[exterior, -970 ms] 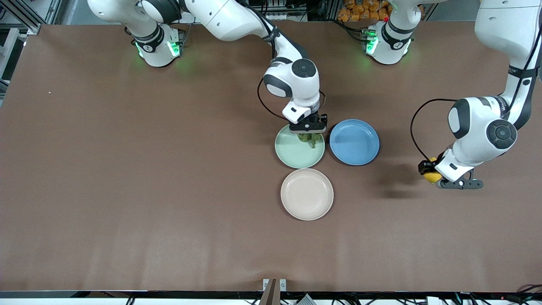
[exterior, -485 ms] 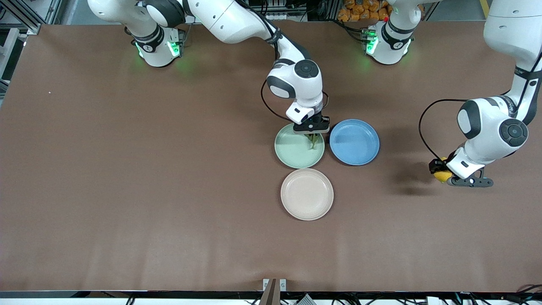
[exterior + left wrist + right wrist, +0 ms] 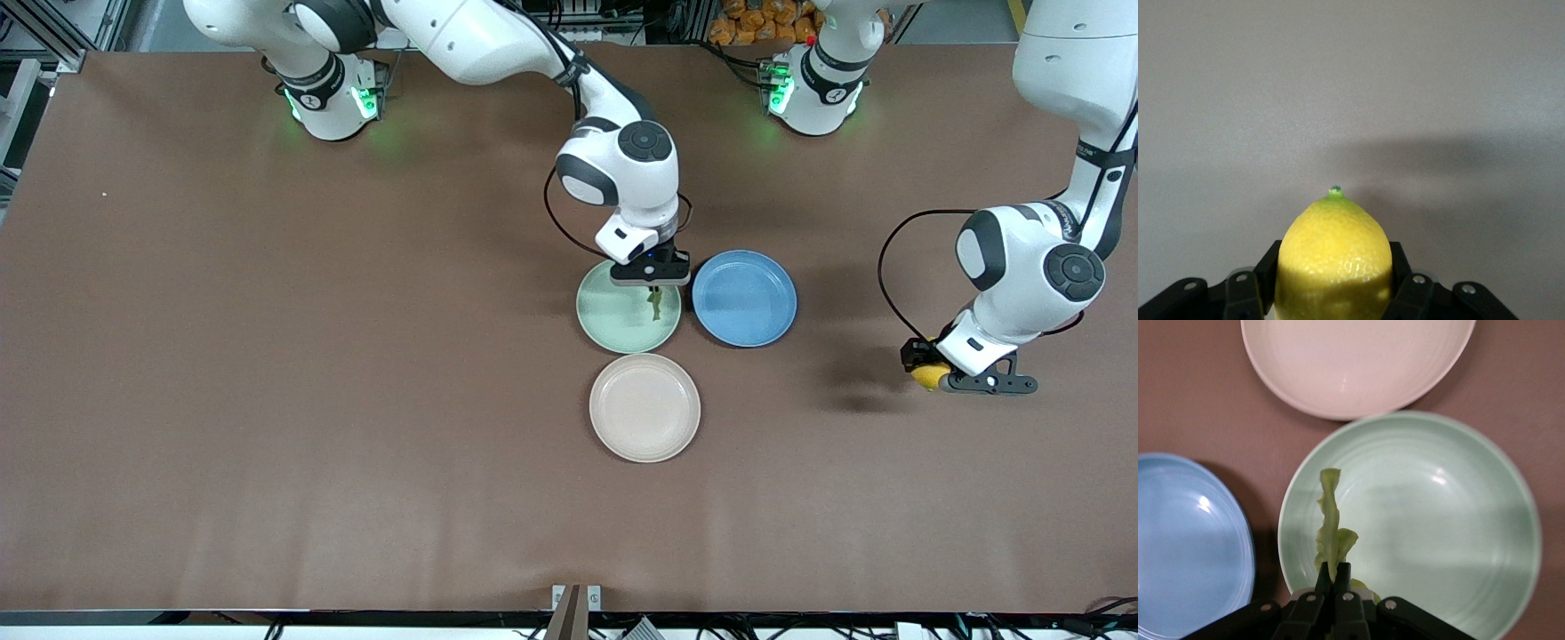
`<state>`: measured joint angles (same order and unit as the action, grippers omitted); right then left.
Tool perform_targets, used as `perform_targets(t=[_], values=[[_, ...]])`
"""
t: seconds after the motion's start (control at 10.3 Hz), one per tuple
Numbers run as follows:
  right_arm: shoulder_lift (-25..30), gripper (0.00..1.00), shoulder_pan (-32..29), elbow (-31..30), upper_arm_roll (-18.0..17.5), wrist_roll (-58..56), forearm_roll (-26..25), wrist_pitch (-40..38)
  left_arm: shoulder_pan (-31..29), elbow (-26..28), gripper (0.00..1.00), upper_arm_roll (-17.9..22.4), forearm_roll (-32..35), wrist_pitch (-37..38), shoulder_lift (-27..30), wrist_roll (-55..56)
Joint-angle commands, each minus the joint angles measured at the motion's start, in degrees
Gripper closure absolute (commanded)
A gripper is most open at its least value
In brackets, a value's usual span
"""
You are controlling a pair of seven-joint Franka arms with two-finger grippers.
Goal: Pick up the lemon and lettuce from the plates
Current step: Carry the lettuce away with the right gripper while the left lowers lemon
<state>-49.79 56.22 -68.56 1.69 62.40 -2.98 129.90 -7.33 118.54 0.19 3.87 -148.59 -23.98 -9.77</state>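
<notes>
My right gripper (image 3: 655, 283) is shut on the green lettuce leaf (image 3: 655, 304) and holds it hanging over the mint green plate (image 3: 613, 320). In the right wrist view the leaf (image 3: 1330, 527) dangles from the closed gripper (image 3: 1333, 572) above the mint plate (image 3: 1451, 520). The beige plate (image 3: 645, 407) lies bare, nearer the front camera. My left gripper (image 3: 925, 372) is shut on the yellow lemon (image 3: 928, 377) above the bare table at the left arm's end. In the left wrist view the lemon (image 3: 1333, 260) sits between the fingers (image 3: 1401, 273).
A blue plate (image 3: 744, 297) lies beside the mint plate toward the left arm's end; it also shows in the right wrist view (image 3: 1185, 540), as does the beige plate (image 3: 1358, 360). The brown table (image 3: 267, 400) spreads wide around the three plates.
My right gripper has risen with the lettuce, which now hangs off the mint plate. My left gripper has carried the lemon farther toward the left arm's end of the table.
</notes>
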Motion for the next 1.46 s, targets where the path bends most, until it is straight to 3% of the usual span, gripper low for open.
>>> perform_targets(t=[0.0,0.1,0.39,0.68,0.87,1.07,1.36], values=[[10.3,1.00,-6.5,-1.7,-0.9,-8.5,6.7,-9.9,-0.1,0.7,0.00,-0.5,1.3,-1.0,1.0,-0.3],[13.8,1.00,-10.4,-1.8,-0.6,-12.9,10.0,-14.5,0.0,0.7,0.00,-0.7,1.3,-1.0,1.1,-0.2],[21.6,1.00,-23.3,-2.6,-0.2,-23.0,9.9,-36.2,0.2,0.2,0.00,-0.8,1.3,-1.0,0.8,0.2],[26.8,1.00,-39.8,-6.7,-0.2,-39.3,8.5,-43.5,0.4,-0.5,0.00,-0.9,0.7,-1.0,0.6,0.6],[26.5,1.00,-47.3,-10.3,-0.3,-47.8,3.4,-41.1,0.7,-1.3,0.00,-2.1,0.3,-1.0,0.5,1.5],[27.1,1.00,-52.9,-18.1,-0.5,-50.6,3.3,-33.3,1.1,-2.2,0.00,-3.5,0.3,-1.0,0.5,4.6],[24.2,1.00,-58.7,-31.2,-3.7,-50.6,3.4,-11.1,5.3,-3.5,0.00,-3.7,0.4,-1.0,-0.8,12.1]])
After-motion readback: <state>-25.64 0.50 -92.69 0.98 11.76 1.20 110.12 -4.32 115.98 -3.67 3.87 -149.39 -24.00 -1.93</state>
